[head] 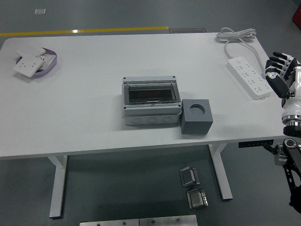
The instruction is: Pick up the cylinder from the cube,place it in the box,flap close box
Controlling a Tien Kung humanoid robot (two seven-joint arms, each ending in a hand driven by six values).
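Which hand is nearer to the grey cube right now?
Right. The right hand is raised beyond the table's right edge, beside the power strip, far right of the cube and holding nothing. The left hand is not in view.
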